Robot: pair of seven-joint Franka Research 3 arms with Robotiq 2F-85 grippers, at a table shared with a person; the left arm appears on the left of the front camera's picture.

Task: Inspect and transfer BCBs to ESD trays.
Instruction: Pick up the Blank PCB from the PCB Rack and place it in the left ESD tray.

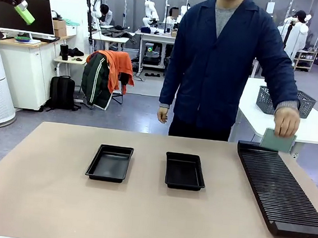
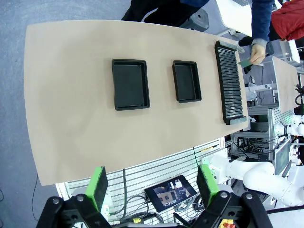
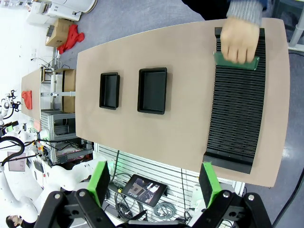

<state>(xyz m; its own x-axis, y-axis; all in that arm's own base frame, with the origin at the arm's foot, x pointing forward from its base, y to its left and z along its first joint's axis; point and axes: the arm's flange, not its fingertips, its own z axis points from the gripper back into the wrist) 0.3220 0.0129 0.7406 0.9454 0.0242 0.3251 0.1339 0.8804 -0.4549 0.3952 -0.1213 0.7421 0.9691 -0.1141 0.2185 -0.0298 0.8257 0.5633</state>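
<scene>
No legible txt or labels anywhere.

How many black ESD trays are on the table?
2. The left tray lies left of centre; the right tray lies near the centre, apart from the black rack. Both empty; none seems hidden.

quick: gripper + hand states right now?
Left gripper: open, empty.
Right gripper: open, empty.
Person's hand over rack: holding a BCB.
Person's other hand: empty, hanging at side.

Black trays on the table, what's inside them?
Nothing. The left tray and right tray show bare black bottoms. The one green board is in the person's hand by the rack, its top hidden by that hand.
</scene>
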